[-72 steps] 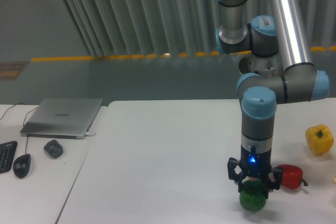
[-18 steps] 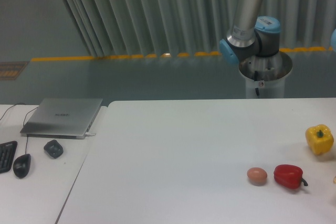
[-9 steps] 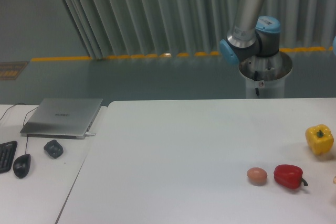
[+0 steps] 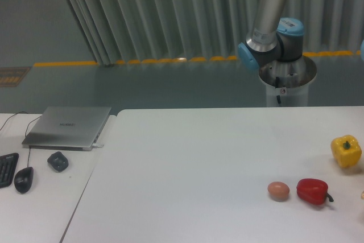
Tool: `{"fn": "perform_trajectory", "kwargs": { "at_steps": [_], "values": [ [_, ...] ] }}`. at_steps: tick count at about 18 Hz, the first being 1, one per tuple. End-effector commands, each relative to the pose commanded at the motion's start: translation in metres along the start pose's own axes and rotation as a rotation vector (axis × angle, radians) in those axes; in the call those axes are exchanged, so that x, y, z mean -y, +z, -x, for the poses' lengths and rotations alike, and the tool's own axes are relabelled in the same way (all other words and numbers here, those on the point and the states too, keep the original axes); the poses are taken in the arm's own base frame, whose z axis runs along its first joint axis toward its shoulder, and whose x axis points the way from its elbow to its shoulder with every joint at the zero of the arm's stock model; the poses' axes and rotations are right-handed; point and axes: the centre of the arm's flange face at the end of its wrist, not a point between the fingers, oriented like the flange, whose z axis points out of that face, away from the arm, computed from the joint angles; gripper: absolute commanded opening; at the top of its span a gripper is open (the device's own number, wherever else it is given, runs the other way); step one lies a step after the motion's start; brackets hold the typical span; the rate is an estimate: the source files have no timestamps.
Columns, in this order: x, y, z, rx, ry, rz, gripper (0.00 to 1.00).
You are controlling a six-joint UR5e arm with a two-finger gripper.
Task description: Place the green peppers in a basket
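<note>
The green peppers are out of view, and so is the basket. My gripper is not in the frame either; only the arm's base and lower joints show at the back right, rising out of the top edge. On the white table lie a red pepper, a yellow pepper and a brownish egg.
On a second table at the left are a closed grey laptop, a dark small object, a black mouse and a keyboard corner. The arm's pedestal stands behind the table's back edge.
Four seconds ago the gripper stood around the green pepper at the front of the table; since then arm and pepper have left the frame, uncovering the egg. Over the last second nothing moved.
</note>
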Motion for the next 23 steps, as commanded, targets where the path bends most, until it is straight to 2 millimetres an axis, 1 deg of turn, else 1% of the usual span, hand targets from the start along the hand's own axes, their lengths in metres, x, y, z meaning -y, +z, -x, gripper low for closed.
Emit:
{"fn": "perform_trajectory", "kwargs": {
  "at_steps": [2,5,9,12,19,21,23],
  "values": [
    [0.001,0.000,0.000,0.001,-0.015,-0.002,1.00],
    [0.008,-0.002,0.003,0.007,-0.036,-0.010,1.00],
    [0.037,-0.013,0.013,0.025,-0.108,-0.015,1.00],
    [0.055,-0.019,0.018,0.032,-0.107,-0.014,1.00],
    [0.058,-0.023,0.017,0.033,-0.118,-0.020,1.00],
    [0.062,-0.031,0.017,0.042,-0.129,-0.018,1.00],
    [0.067,-0.033,0.018,0.045,-0.140,-0.019,1.00]
  ]
}}
